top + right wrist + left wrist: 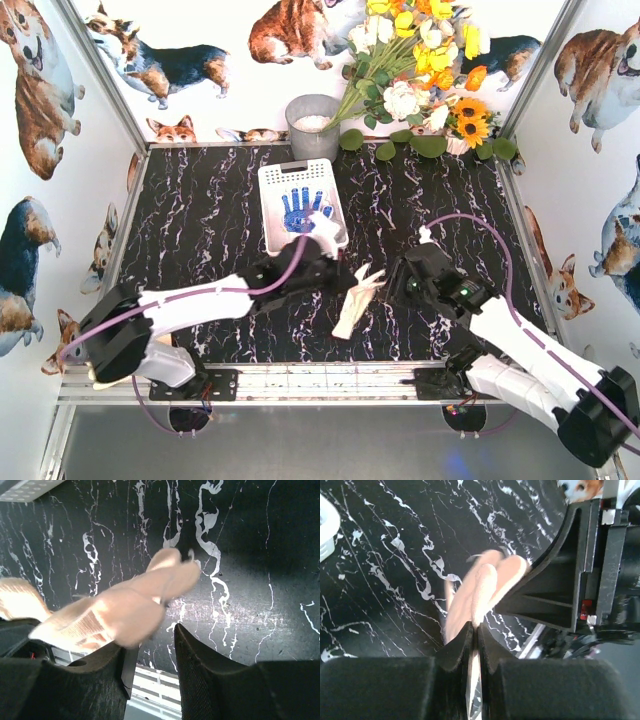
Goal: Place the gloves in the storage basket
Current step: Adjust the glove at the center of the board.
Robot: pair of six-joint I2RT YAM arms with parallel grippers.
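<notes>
While the left gripper (474, 629) clamps tight on the glove (487, 587), the right gripper (152, 641) stands half open, empty. The basket (277, 182) sits at eleven o'clock

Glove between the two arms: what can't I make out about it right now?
- Left wrist view: glove motion-blurred; the shut left claw hides how much fabric it pinches.
- Top view: the left arm's wrist covers that grip.
- Right wrist view: glove hides one fingertip of the open right claw; contact unclear.
- Wrist views: storage basket only a corner, cut by the frame edge.
</notes>
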